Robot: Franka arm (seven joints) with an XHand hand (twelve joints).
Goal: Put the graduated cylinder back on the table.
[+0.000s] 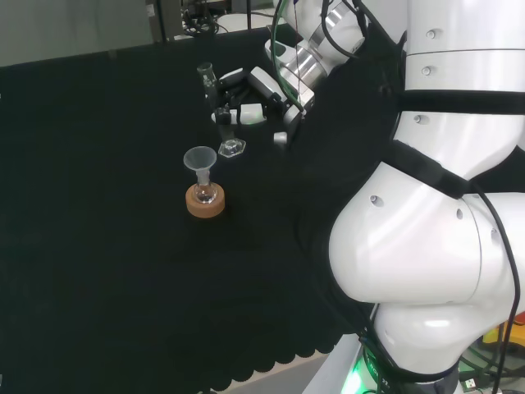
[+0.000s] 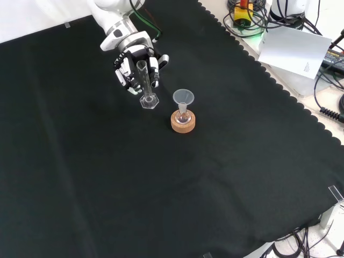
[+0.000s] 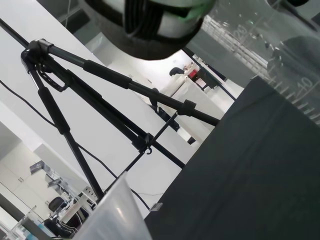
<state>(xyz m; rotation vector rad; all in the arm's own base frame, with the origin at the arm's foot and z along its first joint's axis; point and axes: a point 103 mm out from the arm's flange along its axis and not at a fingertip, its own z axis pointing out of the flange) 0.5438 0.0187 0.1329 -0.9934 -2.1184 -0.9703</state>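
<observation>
A clear graduated cylinder (image 2: pixel 143 80) is held slightly tilted in the air, its hexagonal foot above the black cloth, while the robot's black and white hand (image 2: pixel 129 67) sits right behind it in the front view, fingers (image 2: pixel 154 67) curled around the tube on both sides and closed on it. In the head view the cylinder (image 1: pixel 215 97) rises at the left of the hand (image 1: pixel 258 94), its foot in the air below the fingers, with the arm's large white links at the right. Near the cylinder, to its right and a little lower in the front view, a small clear flask (image 2: pixel 183 115) sits in a cork ring stand (image 2: pixel 183 123) with a clear funnel (image 2: pixel 183 98) set in its neck; in the head view this group stands closer to the camera than the cylinder. The wrist view looks past a blurred finger at the cylinder's printed scale marks (image 3: pixel 280 55), close up, with the black cloth (image 3: pixel 250 175) below, a black tripod (image 3: pixel 100 100) off the table's edge, and the funnel's pale rim (image 3: pixel 117 215).
</observation>
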